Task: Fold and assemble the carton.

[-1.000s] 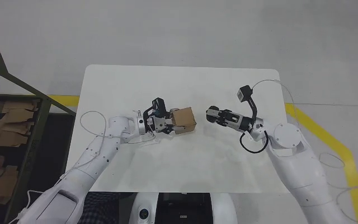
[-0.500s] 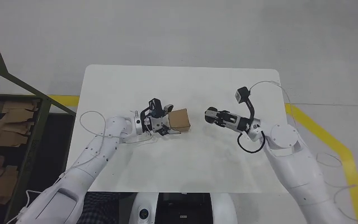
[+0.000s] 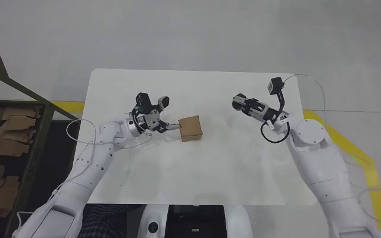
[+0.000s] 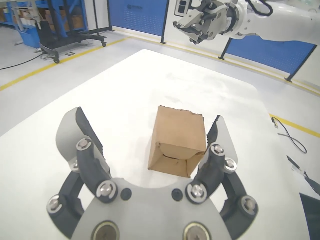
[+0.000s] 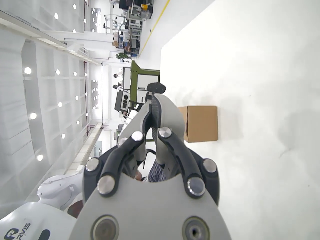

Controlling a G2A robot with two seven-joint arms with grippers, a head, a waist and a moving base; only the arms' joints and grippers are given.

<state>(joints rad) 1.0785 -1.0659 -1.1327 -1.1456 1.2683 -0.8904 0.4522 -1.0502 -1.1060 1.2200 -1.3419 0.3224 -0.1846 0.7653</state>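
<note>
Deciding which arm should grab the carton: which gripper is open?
The left gripper: its fingers are spread wide, close beside the carton. The right gripper is shut and hangs farther off.

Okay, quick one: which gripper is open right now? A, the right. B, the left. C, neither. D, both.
B: the left gripper is spread wide before the carton, while the right gripper is pinched shut on nothing.
</note>
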